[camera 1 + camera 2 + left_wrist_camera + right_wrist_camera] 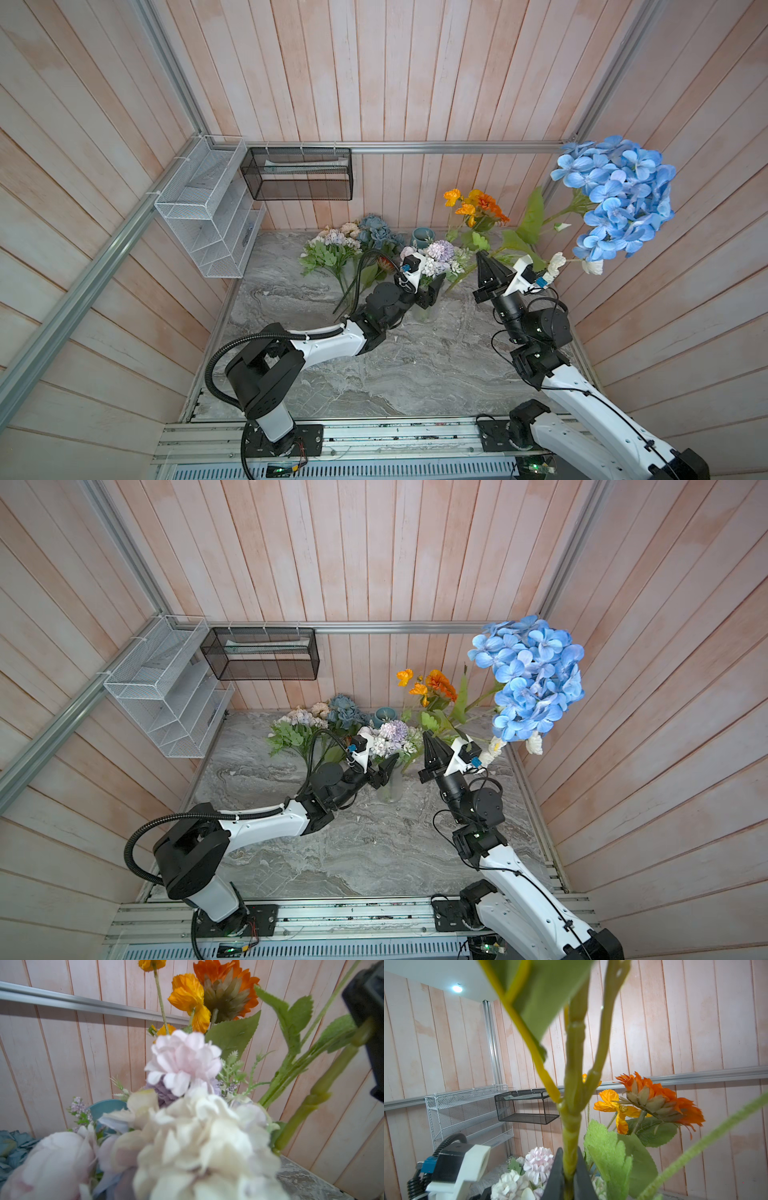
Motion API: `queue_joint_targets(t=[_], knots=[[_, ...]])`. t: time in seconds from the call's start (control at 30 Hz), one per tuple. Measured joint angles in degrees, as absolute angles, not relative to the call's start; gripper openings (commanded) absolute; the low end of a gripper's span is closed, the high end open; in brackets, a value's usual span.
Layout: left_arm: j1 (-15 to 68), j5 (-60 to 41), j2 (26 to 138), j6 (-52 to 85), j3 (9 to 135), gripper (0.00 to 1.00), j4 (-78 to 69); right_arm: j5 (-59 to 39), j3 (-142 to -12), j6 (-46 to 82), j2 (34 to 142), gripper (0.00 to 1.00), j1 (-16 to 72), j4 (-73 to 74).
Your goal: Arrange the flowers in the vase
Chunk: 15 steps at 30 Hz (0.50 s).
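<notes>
Blue hydrangea (pixel 619 195) rises high beyond our right tool (pixel 482 255), which pinches its green stem (pixel 571 1126) low down; we judge it light, stiff-stemmed, top-heavy; our left tool (pixel 432 293) by the vase (pixel 428 314) is spread

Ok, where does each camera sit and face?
Top views: above the arm bases, looking down at the table, left arm and right arm.
Left wrist: faces pale blooms and back wall; only the right end effector shows.
Right wrist: looks along its end effector, shut on the hydrangea stem; left arm's wrist shows.
Shared: both wrists see the orange flowers.
</notes>
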<state>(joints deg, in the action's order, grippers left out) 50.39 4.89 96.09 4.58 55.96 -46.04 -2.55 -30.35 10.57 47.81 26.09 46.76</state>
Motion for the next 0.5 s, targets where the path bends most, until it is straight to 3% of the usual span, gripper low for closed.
queue_joint_targets(t=[0.5], knots=[[49.0,4.3,93.9,2.6,57.1,0.67,-48.6,-3.6,-32.4,11.0,51.4,0.0,26.2,51.5]])
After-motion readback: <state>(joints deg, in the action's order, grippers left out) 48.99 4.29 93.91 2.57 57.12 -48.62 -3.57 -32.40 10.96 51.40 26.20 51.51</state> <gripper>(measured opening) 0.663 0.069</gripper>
